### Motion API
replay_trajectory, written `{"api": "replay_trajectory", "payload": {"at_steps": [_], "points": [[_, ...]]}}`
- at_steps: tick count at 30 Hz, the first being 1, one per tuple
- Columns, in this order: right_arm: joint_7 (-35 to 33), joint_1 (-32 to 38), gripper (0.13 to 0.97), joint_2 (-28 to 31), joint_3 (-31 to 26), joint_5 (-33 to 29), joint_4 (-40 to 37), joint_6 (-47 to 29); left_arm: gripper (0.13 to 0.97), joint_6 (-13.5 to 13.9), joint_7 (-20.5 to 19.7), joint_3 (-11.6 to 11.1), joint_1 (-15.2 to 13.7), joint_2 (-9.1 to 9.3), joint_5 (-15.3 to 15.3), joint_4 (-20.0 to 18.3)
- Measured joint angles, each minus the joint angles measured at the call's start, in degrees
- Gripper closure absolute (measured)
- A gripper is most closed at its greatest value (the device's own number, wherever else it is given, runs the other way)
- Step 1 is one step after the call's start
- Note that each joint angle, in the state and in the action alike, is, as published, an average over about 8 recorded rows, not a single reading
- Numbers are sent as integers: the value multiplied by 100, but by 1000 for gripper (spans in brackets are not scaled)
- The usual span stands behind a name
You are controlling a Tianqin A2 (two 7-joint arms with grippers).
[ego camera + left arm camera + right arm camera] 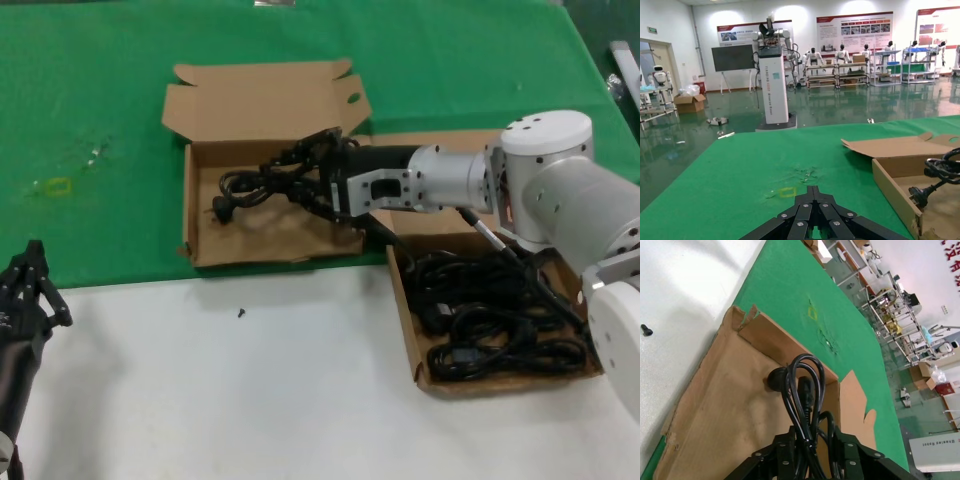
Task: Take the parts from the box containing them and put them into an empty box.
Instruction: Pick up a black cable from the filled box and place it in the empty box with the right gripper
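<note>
Green cloth (450,60) meets white tabletop (250,400) beneath both boxes.

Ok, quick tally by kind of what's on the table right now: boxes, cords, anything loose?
Cardboard boxes: 2, the left box and the right box.
Power cords held over the left box: 1, cord in the right gripper.
Cords in the right box: a tangled pile, count unclear.
Small black screw: 1.
Total countable: 4, plus the pile.
</note>
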Motion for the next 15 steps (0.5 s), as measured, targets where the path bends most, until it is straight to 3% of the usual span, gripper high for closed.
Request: {"api": "replay_trajectory", "payload": {"at_steps": [4, 15], "points": [[-66, -12, 817, -21, 64, 3, -31, 18, 954, 0, 0, 0, 0, 0, 0, 0], [-143, -52, 636, -28, 166, -27, -52, 27, 954, 0, 0, 0, 0, 0, 0, 0]]}}
